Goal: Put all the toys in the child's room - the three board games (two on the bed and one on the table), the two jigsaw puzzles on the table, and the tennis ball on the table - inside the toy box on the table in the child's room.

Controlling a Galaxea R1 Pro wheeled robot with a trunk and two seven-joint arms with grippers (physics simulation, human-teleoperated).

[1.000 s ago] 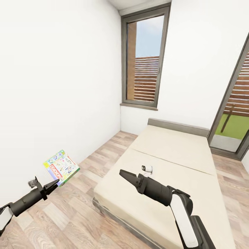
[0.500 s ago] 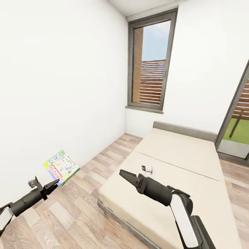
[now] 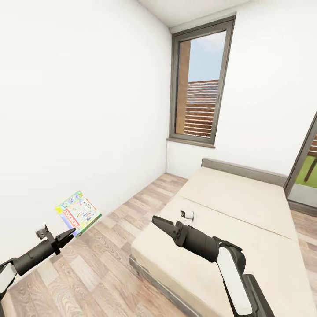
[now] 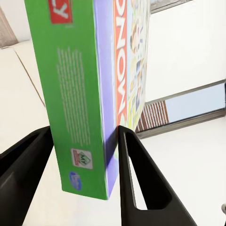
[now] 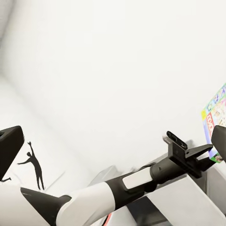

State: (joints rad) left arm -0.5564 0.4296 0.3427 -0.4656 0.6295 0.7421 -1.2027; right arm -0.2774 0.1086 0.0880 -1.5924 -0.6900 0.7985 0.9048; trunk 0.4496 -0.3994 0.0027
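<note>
My left gripper is shut on the lower corner of a board game, a green-bordered box with a red logo, held up tilted over the wood floor near the white wall. In the left wrist view the box stands on edge, clamped between both fingers. My right gripper hangs over the near corner of the bed; in the right wrist view its fingers stand wide apart with nothing between them. That view also catches the board game past my left arm.
The cream bed with its grey headboard fills the right half of the room. A tall window with brown shutters stands behind it, and a glass door at the far right. Wood floor runs between the bed and the left wall. A black silhouette picture hangs on a wall.
The whole view has swung left: bed, window and door have slid to the right in the picture. Both arms and the held box keep their places in the view.
</note>
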